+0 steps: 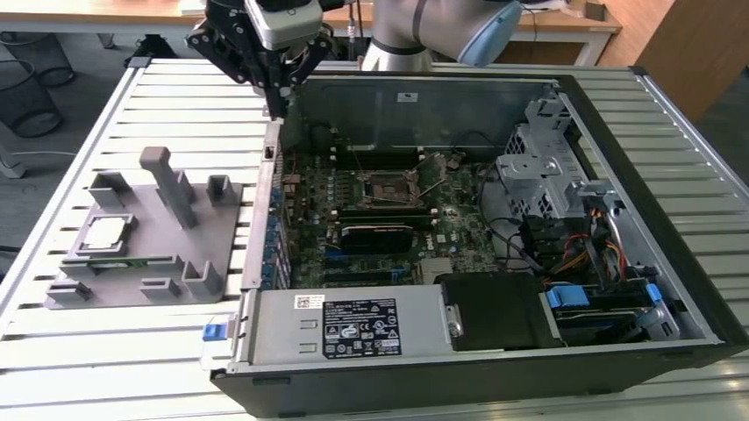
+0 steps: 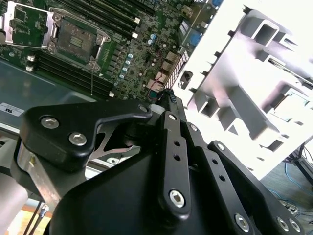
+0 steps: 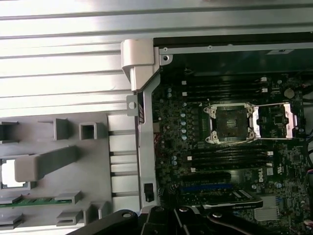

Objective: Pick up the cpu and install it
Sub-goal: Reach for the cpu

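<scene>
While the open computer case (image 1: 468, 92) lies beside the grey holder (image 1: 146, 263), my gripper (image 1: 279, 110) hangs over the case's wall, pinched together and empty; the cpu (image 1: 105, 232) rests in the holder, half hidden behind a post (image 3: 44, 166) in the first wrist view

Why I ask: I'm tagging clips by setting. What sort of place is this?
Likely a robotics lab workbench: an open computer case on a slatted metal table, the cpu in a grey fixture.

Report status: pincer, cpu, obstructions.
Pincer shut, empty, near case wall. Cpu on grey fixture, untouched. Socket open, nothing blocking it.
</scene>
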`<state>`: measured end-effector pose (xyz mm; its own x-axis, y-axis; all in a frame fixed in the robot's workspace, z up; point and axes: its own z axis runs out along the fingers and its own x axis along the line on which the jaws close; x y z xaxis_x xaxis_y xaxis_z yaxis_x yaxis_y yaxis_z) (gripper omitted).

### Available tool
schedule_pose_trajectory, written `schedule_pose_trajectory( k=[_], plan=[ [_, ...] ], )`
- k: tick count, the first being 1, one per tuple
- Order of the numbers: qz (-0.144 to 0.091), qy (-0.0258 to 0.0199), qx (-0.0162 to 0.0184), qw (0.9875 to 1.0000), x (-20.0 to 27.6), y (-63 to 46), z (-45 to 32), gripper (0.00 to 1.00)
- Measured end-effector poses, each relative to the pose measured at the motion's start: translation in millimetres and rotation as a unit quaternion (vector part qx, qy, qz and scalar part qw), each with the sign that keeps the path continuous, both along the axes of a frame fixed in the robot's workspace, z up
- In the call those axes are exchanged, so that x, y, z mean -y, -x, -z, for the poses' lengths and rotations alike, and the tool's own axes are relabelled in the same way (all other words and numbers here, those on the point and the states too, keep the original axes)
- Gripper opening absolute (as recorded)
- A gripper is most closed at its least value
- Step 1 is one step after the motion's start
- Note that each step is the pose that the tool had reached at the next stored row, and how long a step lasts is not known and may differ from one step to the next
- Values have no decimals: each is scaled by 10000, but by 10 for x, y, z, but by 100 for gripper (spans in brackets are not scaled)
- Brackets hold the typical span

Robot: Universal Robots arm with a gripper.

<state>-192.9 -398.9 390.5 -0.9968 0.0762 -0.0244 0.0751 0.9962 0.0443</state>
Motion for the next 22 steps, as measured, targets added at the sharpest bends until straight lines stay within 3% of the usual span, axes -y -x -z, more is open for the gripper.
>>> schedule_pose_trajectory(
  k=[22],
  plan=[
    [0,-1,0,10000,0,131,13,11]
  ],
)
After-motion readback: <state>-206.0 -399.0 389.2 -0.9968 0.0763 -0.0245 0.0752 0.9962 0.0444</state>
